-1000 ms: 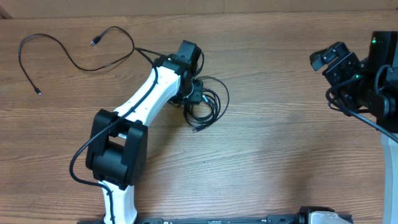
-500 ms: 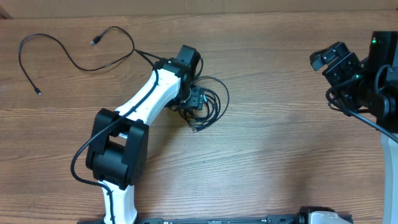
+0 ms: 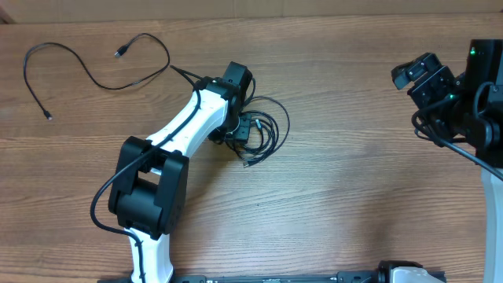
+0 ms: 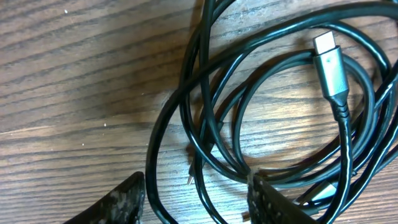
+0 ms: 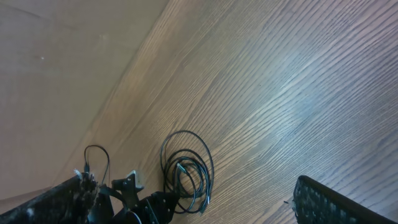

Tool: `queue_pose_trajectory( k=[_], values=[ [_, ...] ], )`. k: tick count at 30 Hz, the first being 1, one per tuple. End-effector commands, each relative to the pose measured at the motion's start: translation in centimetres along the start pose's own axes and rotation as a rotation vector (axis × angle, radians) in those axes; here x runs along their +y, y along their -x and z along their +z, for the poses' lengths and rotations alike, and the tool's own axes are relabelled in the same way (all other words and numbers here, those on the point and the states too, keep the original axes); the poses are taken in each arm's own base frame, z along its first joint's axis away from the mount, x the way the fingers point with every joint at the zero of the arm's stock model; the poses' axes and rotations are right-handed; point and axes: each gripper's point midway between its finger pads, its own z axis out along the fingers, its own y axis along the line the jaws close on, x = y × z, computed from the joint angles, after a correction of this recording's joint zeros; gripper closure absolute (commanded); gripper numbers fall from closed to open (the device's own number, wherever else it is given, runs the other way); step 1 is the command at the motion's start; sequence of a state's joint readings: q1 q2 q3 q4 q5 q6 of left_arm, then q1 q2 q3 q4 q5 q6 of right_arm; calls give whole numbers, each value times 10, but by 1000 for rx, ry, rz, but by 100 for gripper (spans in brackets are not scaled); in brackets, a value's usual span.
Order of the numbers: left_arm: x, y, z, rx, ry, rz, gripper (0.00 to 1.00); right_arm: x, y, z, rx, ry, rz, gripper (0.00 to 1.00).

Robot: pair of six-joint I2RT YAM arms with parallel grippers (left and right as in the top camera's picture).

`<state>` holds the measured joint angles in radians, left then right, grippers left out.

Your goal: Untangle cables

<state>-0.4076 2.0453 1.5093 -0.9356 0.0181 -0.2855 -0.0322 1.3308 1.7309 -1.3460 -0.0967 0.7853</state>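
Silvery plug [image 4: 329, 59] shows best from the left wrist, left hand [image 4: 199, 199] spread astride the cables [image 4: 205, 37].

The cable bundle [image 4: 328, 65] is cut off at the frame's right edge, the left gripper [image 4: 198, 202] at the bottom.

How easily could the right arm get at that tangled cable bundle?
Probably not easily. Bare table lies between the right gripper and the bundle, but it is a long stretch, and the left gripper sits right over the bundle, crowding any grab.
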Motion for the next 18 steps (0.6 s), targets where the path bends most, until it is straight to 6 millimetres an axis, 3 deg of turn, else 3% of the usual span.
queue_pose_trajectory(
  k=[1,7,18],
  values=[
    [7,-5,6,28,1,-24,43,0,3,-2,-17,1,-5,0],
    [24,-14,6,79,26,-127,47,0,3,-2,-17,1,-5,0],
    [25,-11,6,73,6,-153,60,0,3,-2,-17,1,-5,0]
  ],
)
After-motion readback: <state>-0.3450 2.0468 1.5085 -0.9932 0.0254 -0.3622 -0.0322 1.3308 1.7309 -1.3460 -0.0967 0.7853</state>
